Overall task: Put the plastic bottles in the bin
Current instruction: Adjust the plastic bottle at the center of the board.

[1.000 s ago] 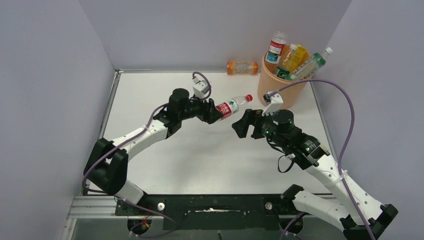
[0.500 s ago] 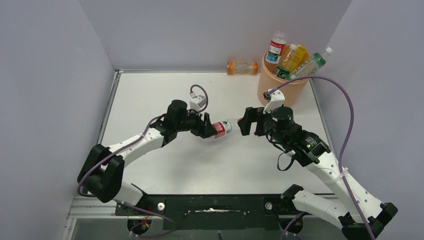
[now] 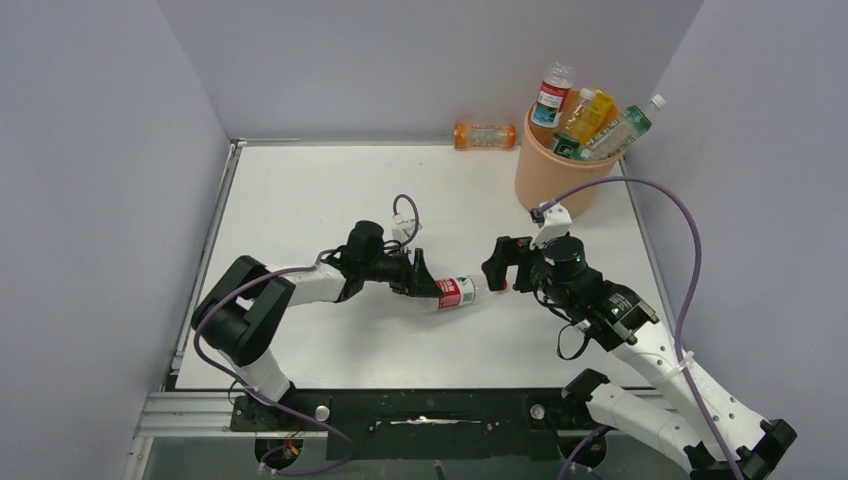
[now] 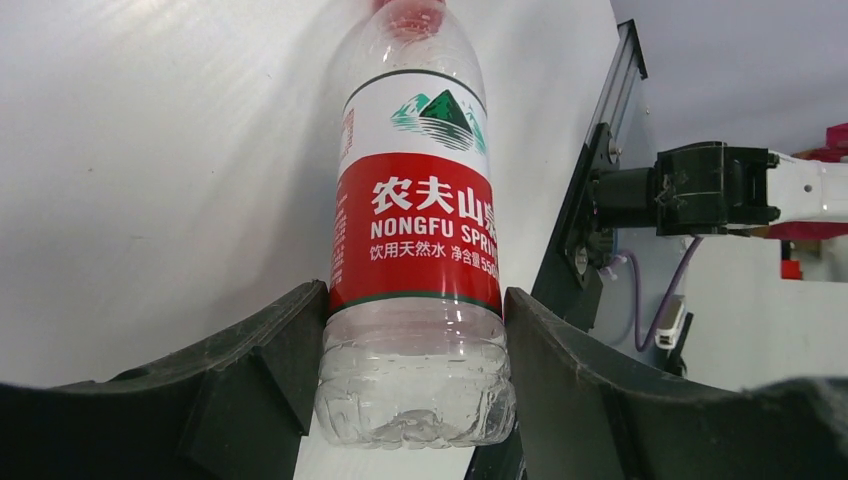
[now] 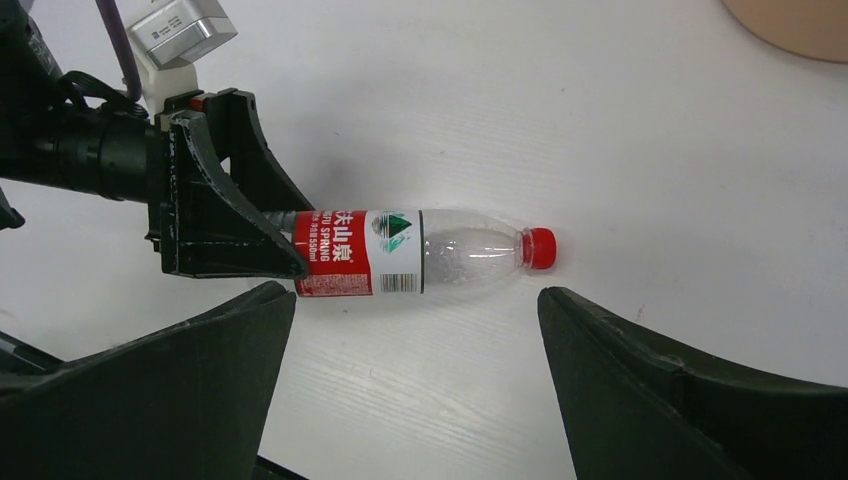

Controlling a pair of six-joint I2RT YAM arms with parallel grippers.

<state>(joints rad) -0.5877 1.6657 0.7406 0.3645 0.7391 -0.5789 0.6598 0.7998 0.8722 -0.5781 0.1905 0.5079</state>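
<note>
White tabletop: well apart from the bin, our left gripper clamps a red-labelled bottle by its base; our right gripper gapes open near its cap

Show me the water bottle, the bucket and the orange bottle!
Water bottle (image 5: 355,252): right wrist view, red label.
Bucket (image 3: 556,182): top view, outer wall.
Orange bottle (image 3: 486,134): top view, its middle.

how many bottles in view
5: red-label bottle in the left gripper, orange bottle by the back wall, clear, yellow and green-label bottles poking from the bin; more may hide inside.
</note>
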